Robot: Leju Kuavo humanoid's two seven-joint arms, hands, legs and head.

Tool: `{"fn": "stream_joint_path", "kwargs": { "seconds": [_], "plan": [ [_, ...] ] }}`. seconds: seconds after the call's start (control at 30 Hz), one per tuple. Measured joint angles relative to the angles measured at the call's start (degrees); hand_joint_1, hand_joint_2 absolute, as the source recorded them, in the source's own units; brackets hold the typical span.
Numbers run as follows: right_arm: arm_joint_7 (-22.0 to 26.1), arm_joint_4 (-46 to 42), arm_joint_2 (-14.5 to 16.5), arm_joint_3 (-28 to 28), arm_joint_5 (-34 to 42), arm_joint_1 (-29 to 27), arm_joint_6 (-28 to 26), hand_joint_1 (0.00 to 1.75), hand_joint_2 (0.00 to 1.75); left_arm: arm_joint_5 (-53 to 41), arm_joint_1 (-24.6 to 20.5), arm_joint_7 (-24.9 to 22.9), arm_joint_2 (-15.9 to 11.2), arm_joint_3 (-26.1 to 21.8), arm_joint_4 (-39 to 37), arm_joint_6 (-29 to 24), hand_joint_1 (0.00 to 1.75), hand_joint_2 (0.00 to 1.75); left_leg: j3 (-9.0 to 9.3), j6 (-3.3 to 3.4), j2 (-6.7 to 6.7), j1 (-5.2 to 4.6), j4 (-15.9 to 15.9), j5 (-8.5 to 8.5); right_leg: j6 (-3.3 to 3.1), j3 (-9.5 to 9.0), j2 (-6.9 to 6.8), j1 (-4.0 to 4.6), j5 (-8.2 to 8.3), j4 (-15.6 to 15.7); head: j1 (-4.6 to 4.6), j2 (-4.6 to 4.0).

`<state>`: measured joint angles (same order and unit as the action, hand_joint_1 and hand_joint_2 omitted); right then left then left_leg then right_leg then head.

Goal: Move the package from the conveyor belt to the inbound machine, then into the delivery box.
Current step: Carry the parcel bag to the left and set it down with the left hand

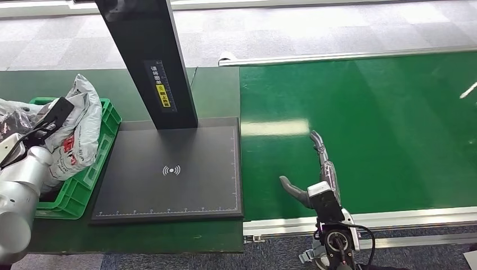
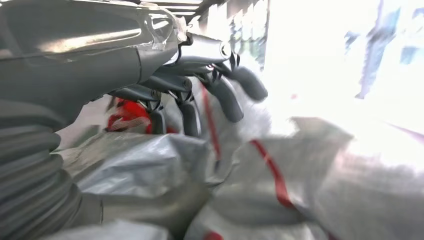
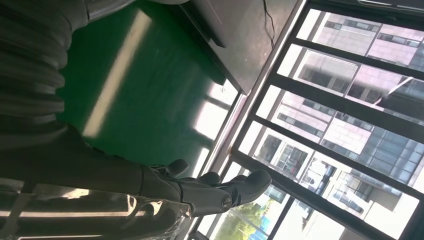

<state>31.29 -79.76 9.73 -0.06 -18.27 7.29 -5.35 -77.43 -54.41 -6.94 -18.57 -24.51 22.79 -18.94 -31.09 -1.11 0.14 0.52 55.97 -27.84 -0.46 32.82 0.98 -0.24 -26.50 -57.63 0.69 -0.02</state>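
Note:
A grey plastic package [image 1: 79, 126] with red print lies in the green delivery box [image 1: 111, 117] at the left, on top of other bags. My left hand [image 1: 40, 128] hovers at the box; in the left wrist view its fingers [image 2: 220, 90] are spread just above the grey package [image 2: 145, 165] and hold nothing. The black inbound machine pad [image 1: 169, 169] beside the box is bare. My right hand [image 1: 316, 171] hangs open over the near edge of the green conveyor belt [image 1: 365, 124], its fingers [image 3: 235, 187] stretched out and empty.
The machine's black post [image 1: 147, 62] rises from the back of the pad. A metal rail [image 1: 394, 216] borders the belt's near side. A darker bag [image 1: 14, 118] lies at the far left of the box.

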Motion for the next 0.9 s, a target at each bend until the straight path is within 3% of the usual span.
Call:
{"fn": "stream_joint_path", "kwargs": {
  "seconds": [0.13, 0.23, 0.4, 0.67, 0.8, 0.9],
  "plan": [
    [0.07, -0.02, 0.15, -0.28, 0.37, 0.03, -0.34, 0.0, 1.75, 12.07, 3.33, 12.67, 4.11, 1.15, 6.65, -10.42, 0.0, 1.75, -0.07, 0.02, -0.12, -0.08, 0.01, 0.0, 0.01, 0.0, -0.12, -0.09, 0.0, 0.0, 0.0, 0.0],
    [0.39, -0.02, 0.15, -0.46, 0.94, -0.06, -1.23, 0.0, 1.75, 22.01, 8.45, 17.06, 7.24, 4.74, 16.02, -13.26, 0.0, 1.75, -0.08, 0.03, -0.08, -0.12, 0.01, -0.02, 0.02, 0.04, -0.1, -0.13, 0.0, 0.02, 0.01, 0.0],
    [0.93, -0.02, 0.13, -0.68, 1.54, -0.55, -1.89, 0.0, 1.75, 25.95, 15.98, 17.44, 10.49, 12.21, 29.83, -16.45, 0.0, 1.75, -0.21, 0.04, -0.12, -0.12, 0.01, -0.03, 0.06, 0.12, -0.13, -0.13, -0.03, 0.04, 0.0, 0.0],
    [1.31, -0.02, 0.03, -0.92, 1.8, -1.07, -2.23, 0.0, 1.75, 23.03, 20.87, 17.25, 12.35, 17.08, 39.37, -18.39, 0.0, 1.75, -0.2, 0.04, -0.11, -0.1, 0.01, -0.02, 0.06, 0.13, -0.12, -0.11, -0.03, 0.04, 0.01, 0.0],
    [1.48, -0.1, 0.02, -0.94, 1.88, -1.24, -2.67, 0.0, 1.75, 17.86, 25.32, 13.64, 14.54, 19.85, 45.92, -18.57, 0.0, 0.0, -0.23, 0.05, -0.08, -0.12, 0.01, -0.04, 0.06, 0.14, -0.1, -0.13, -0.03, 0.04, 0.0, 0.0],
    [1.5, -0.15, 0.02, -0.98, 1.88, -1.28, -2.73, 0.0, 1.75, 16.96, 28.3, 12.13, 15.7, 21.13, 49.79, -18.62, 0.0, 0.0, -0.24, 0.07, -0.07, -0.13, 0.01, -0.06, 0.07, 0.15, -0.1, -0.14, -0.03, 0.06, -0.01, 0.0]
  ]
}}
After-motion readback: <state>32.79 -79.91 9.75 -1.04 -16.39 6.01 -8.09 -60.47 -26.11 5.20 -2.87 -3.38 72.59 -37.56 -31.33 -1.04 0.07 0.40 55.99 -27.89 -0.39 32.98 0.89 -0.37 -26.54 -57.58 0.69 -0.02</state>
